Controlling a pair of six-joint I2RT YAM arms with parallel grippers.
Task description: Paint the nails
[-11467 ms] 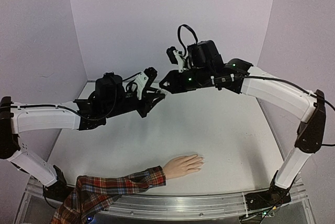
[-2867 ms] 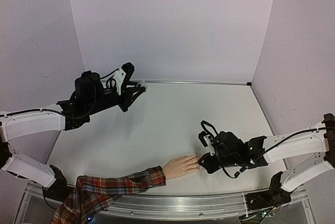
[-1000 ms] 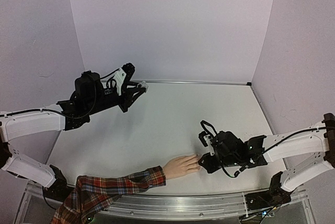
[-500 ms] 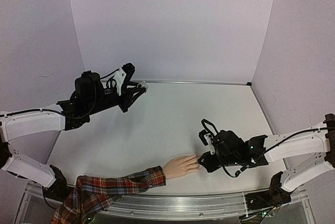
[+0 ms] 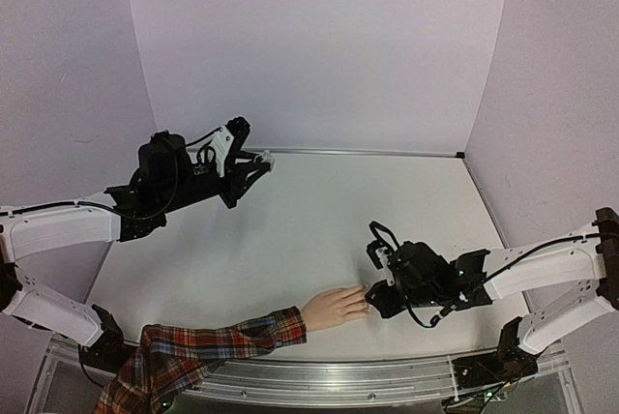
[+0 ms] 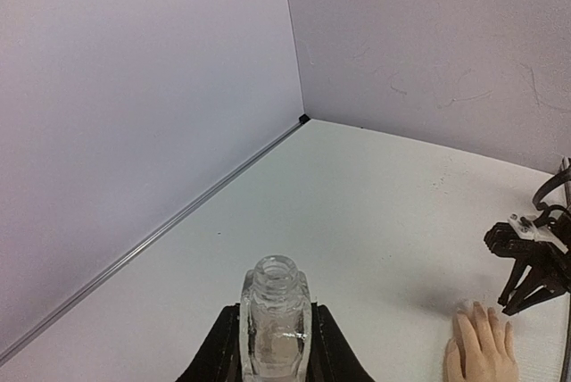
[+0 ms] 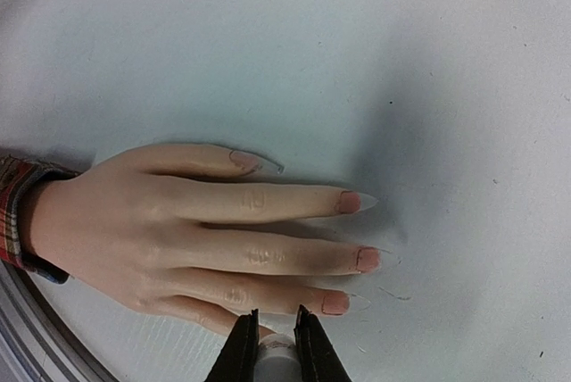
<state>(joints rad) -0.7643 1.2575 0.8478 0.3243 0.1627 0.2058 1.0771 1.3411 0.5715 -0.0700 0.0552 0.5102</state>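
Shifting barely since a second ago, right claw [image 7: 277,314] pinches the white cap [image 7: 277,347] beside the mannequin hand [image 7: 161,230]'s nails [image 7: 368,259]; left claw [image 6: 276,351] grips the bottle [image 6: 276,302]: painting likely underway.

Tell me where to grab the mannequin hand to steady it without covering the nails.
Grip the wrist, next to the plaid cuff, coming from above with the jaws set across it. The mannequin hand lies flat, palm down, so probably only its sides can be pinched. The wrist is also far from the nails, which the right gripper is beside.
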